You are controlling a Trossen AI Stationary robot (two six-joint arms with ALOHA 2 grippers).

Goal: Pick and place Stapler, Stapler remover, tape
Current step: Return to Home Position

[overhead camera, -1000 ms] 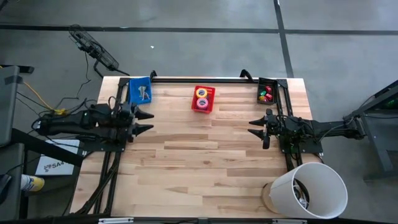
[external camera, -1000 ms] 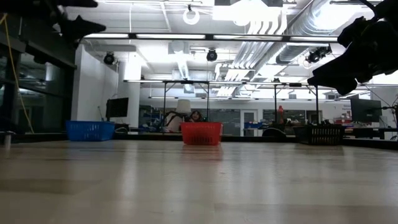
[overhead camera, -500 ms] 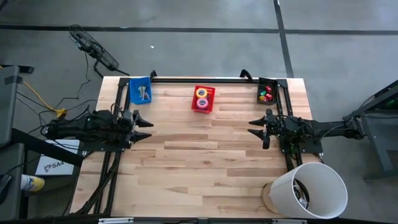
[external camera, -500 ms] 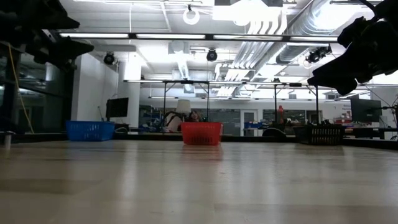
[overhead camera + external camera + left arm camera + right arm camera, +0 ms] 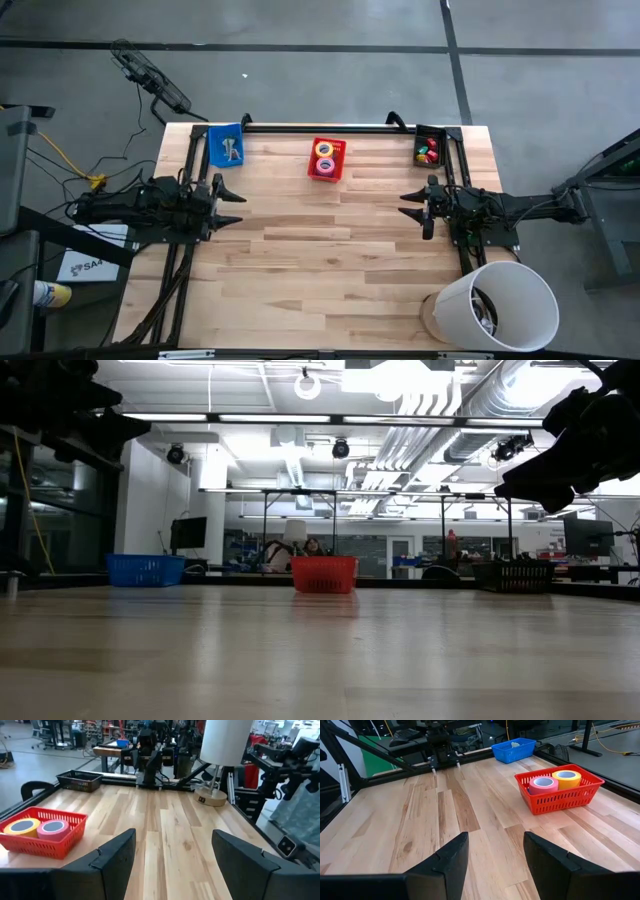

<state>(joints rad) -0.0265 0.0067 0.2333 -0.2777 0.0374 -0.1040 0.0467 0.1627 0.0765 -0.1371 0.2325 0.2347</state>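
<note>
The yellow tape (image 5: 566,776) and pink tape (image 5: 543,783) are sitting side by side inside the red basket (image 5: 560,800) on the bench (image 5: 330,260). The left gripper (image 5: 236,192) is hovering left of the basket, spread wide and holding nothing. The right gripper (image 5: 405,205) is hovering right of the basket, partly open and empty.

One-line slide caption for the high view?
Left pincer and right pincer open, empty, above the table; tape in red bin, between blue bin and black bin.
</note>
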